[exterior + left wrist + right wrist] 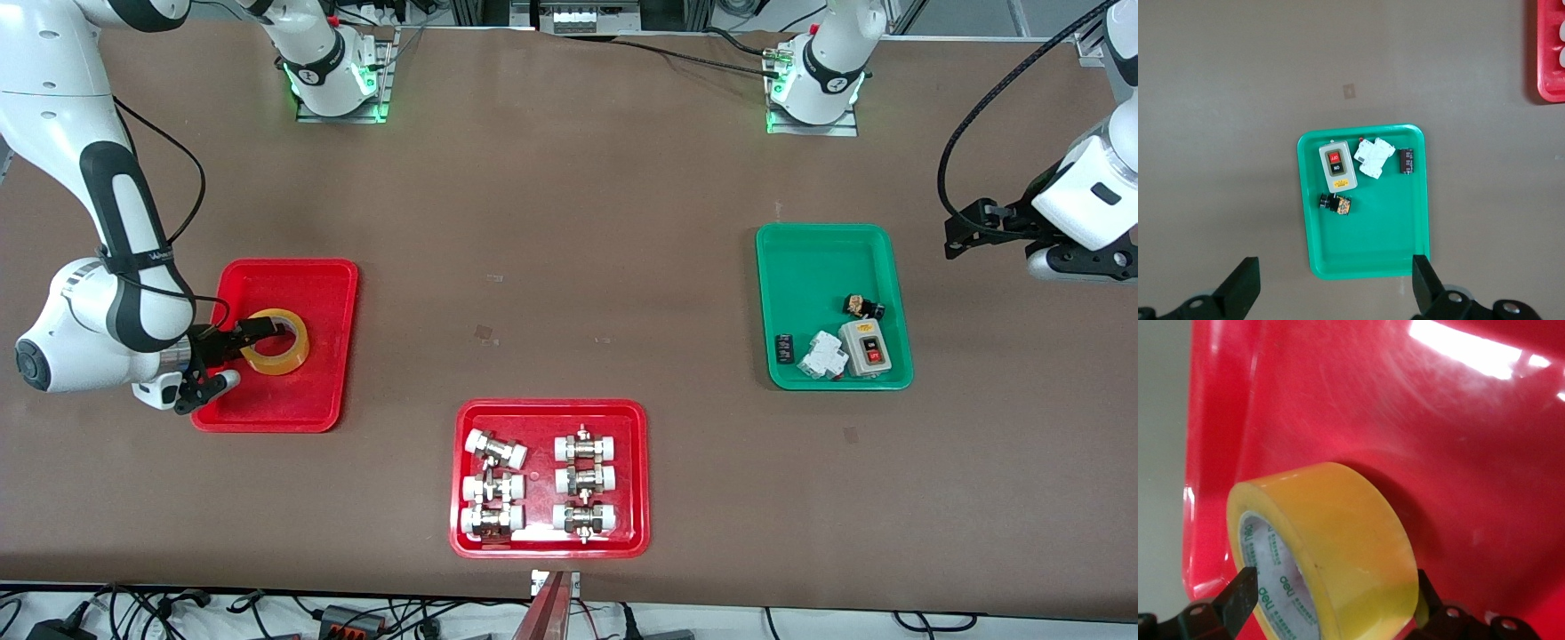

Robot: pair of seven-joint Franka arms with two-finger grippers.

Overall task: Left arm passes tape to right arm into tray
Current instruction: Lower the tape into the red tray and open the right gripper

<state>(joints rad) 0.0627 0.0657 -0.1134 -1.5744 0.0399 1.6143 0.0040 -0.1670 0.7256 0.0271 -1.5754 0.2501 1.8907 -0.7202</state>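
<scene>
I'm at the tail end of this one: the tape [276, 341] sits flat in the red tray [331, 293] at the right arm's end of the desk, and my right hand [233, 356] is down at it with its fingers spread wide. One finger reaches into the roll's core, the other stands just outside the yellow wall, so nothing is clamped. In the right wrist view the tape [1331, 540] fills the space between the two fingers, with the tray floor [1458, 453] under it. I judge the drop as made and the release done.

Next I want a straight lift of that hand, so the inner finger comes out of the core without dragging the roll or tipping it over the tray's rim.

My left hand [965, 233] waits in the air off the green tray [822, 249], fingers apart and holding nothing. The left wrist view looks down on the green tray [1365, 247] with a switch box [1337, 167] and small parts in it.

A second red tray of fittings [549, 418] lies nearer the front camera, well apart from both hands. Nothing stands in the way of a retreat.
</scene>
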